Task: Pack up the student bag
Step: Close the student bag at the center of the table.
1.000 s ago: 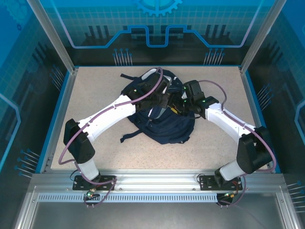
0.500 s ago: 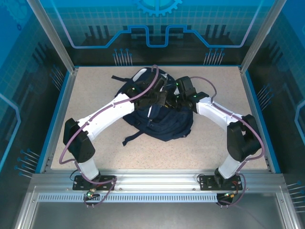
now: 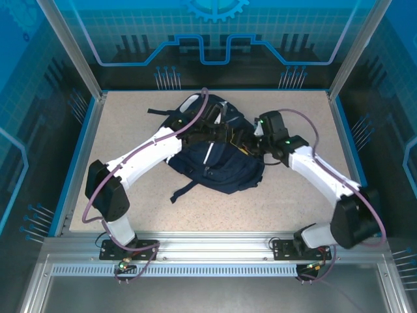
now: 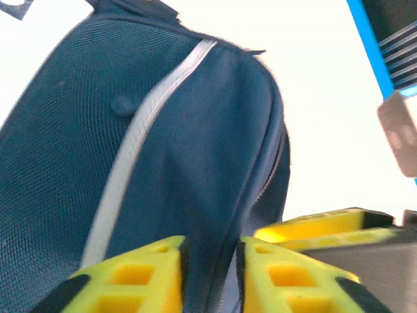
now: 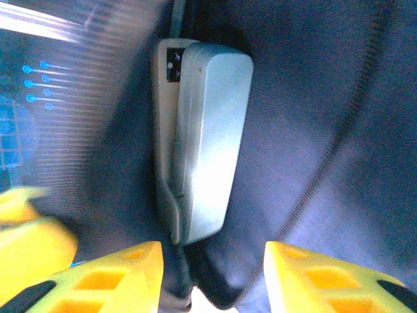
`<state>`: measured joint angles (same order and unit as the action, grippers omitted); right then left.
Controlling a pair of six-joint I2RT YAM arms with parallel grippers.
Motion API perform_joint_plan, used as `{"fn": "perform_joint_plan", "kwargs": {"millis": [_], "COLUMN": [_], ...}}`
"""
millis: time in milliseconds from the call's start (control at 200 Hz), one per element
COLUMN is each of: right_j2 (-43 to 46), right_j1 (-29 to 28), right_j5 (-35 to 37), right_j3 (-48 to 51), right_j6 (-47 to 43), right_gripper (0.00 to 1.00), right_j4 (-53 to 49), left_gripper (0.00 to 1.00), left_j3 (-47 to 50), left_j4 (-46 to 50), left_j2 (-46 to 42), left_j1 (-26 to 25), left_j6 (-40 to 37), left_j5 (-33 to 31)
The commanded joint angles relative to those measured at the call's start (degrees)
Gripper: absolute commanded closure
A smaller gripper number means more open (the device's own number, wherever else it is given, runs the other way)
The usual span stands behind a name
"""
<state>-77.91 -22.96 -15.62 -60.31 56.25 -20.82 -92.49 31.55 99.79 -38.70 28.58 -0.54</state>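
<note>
The student bag (image 3: 225,171) lies flat in the middle of the table (image 3: 130,130). Its long axis runs from far to near, leaning a little to the right at the near end, and 1 loose strap (image 3: 184,190) trails off toward the near left.

Your 2 arms meet over the far half of the bag. The left gripper (image 3: 223,134) comes in from the left and the right gripper (image 3: 251,141) from the right, and they sit just beside each other.

In the left wrist view the left gripper (image 4: 210,244) has its jaws drawn narrow, and a ridge of navy fabric with a zip line fills the gap between them. I judge it is opening, not pinching the bag there. The white stripe (image 4: 130,163) runs away from the fingers toward the far end of the bag.

In the right wrist view the right gripper (image 5: 212,248) stands wide. Dark fabric lies just ahead of it, and the grey patch (image 5: 205,140) sits straight ahead between the 2 fingers, but nothing is clamped as far as you can see.

The next move depends on that zip line. It lies along the bag's length, directly between your 2 grippers, and the right one is free to take the opposite side. If you want the mouth opened, pull across the long axis, not along it. Only a thin fold is held on the left, so it could slip.
</note>
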Motion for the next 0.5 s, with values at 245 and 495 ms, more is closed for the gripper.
{"fn": "perform_joint_plan", "kwargs": {"millis": [245, 495], "right_j2": [10.87, 10.54], "right_j1": [0.64, -5.91], "right_j5": [3.04, 7.63], "right_j3": [4.29, 3.78], "right_j6": [-10.19, -9.23], "right_gripper": [0.4, 0.21], "right_j4": [-17.53, -14.08], "left_gripper": [0.29, 0.28], "left_j3": [20.95, 40.23], "left_j4": [-12.08, -19.42], "left_j2": [-13.42, -20.84], "left_j1": [9.73, 13.52], "left_j6": [14.3, 28.12], "left_j5": [12.37, 10.34]}}
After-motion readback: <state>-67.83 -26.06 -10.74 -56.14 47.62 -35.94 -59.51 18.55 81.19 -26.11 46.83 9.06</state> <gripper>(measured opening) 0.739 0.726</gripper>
